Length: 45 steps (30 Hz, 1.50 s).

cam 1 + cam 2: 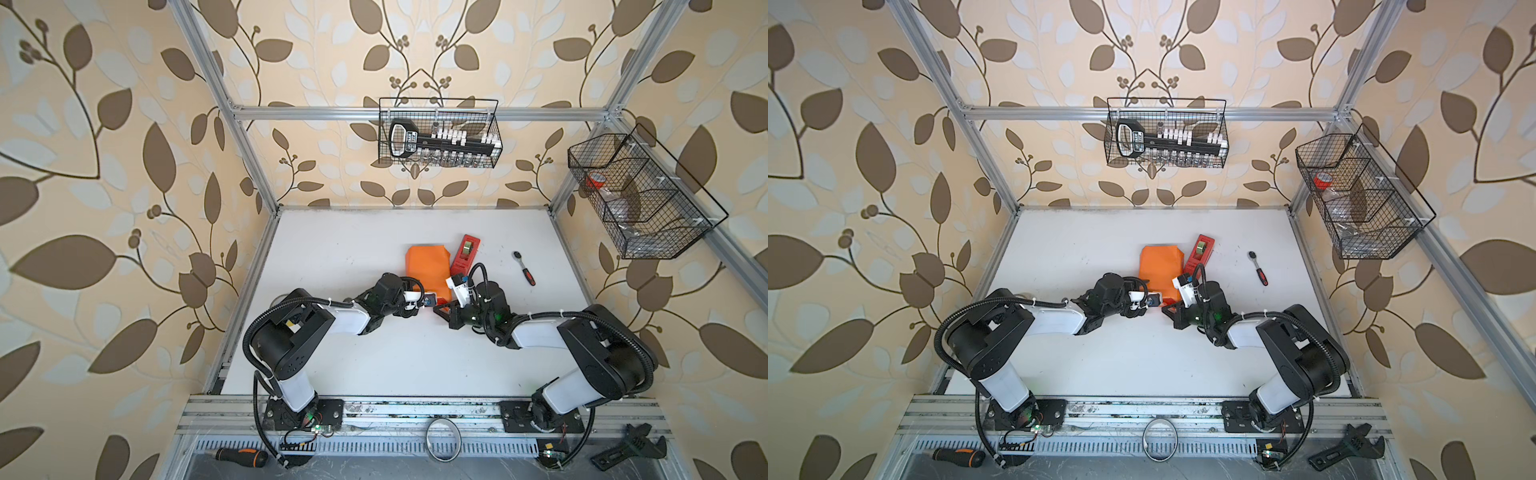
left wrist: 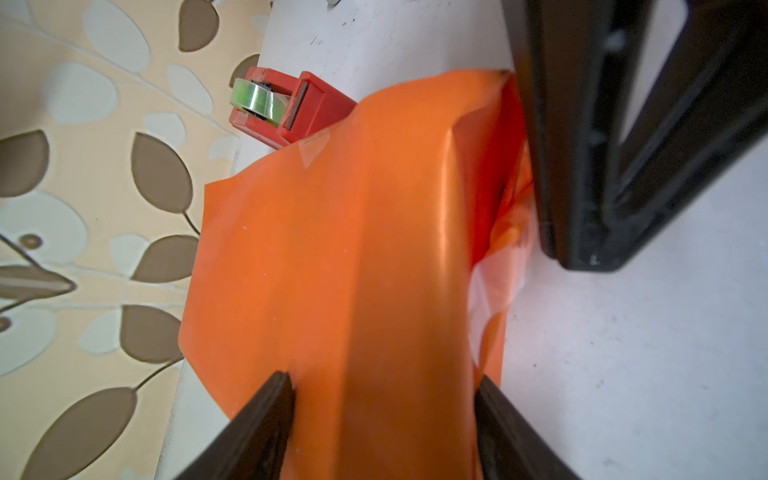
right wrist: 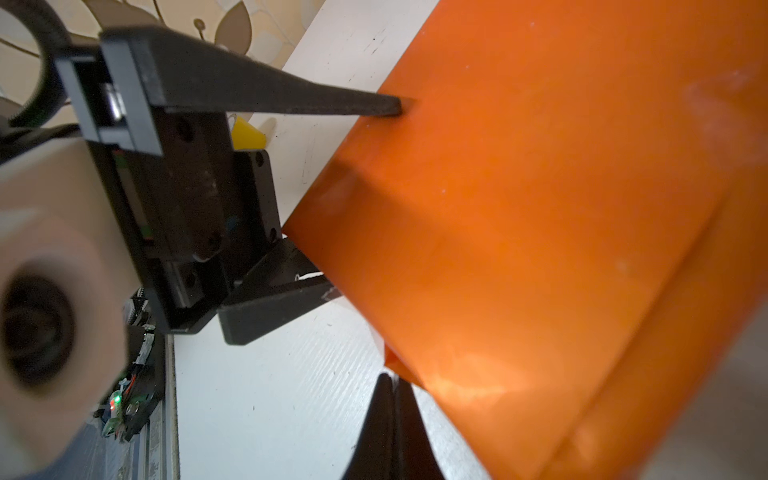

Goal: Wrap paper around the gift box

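The gift box lies hidden inside the orange paper (image 1: 428,270) on the table (image 1: 332,257), just beside the tape dispenser (image 1: 465,252). The left hand (image 2: 382,380) is clamped across the parcel's near end, and the right hand (image 3: 390,388), fingers together, sits at the loose end flap. I judge the left should pin the parcel while the right sweeps that flap flat (gently, since the sheet is thin). The count is one parcel, one sheet, one dispenser, one ratchet (image 1: 524,268) and two hands.
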Motion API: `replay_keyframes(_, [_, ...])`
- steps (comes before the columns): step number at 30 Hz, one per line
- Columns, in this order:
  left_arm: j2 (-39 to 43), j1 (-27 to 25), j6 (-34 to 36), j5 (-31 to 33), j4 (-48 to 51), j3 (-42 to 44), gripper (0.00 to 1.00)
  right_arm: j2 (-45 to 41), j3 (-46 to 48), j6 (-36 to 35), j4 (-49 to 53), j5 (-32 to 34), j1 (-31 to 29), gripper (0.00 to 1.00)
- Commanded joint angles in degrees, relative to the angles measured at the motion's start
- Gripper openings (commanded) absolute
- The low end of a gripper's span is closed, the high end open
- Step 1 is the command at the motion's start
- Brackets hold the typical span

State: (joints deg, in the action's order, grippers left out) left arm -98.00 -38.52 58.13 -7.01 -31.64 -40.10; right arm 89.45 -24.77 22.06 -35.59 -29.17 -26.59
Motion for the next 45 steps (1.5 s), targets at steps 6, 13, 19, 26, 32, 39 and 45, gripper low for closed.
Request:
replay_keyframes(6, [-2.55,1.03,1.14,1.07,9.67,0.46,0.67,1.93,-1.33,2.05,-2.61,1.72,0.13,0.0])
replay_keyframes(13, [-2.52,1.02,1.1,1.0,9.76,0.41,0.67,2.07,-1.24,3.57,-2.99,3.14,0.14,0.0])
replay_keyframes(19, [-2.42,1.03,1.03,1.01,9.76,0.49,0.67,2.31,-1.53,5.48,-3.27,4.67,0.13,0.01])
replay_keyframes(26, [-2.59,1.06,1.05,0.83,9.76,0.37,0.67,1.96,-1.79,7.98,-3.84,6.86,0.12,0.03])
replay_keyframes(32, [-2.62,1.02,0.92,0.63,9.94,0.29,0.67,2.16,-2.21,10.47,-4.13,8.63,-0.21,0.07])
replay_keyframes(39, [-2.46,1.05,0.97,0.58,10.08,0.31,0.67,2.22,-2.56,14.26,-5.34,11.09,-1.79,0.12])
replay_keyframes(45, [-2.38,1.07,0.9,0.4,10.17,0.21,0.66,2.01,-1.96,19.35,-6.89,13.62,-2.32,0.14])
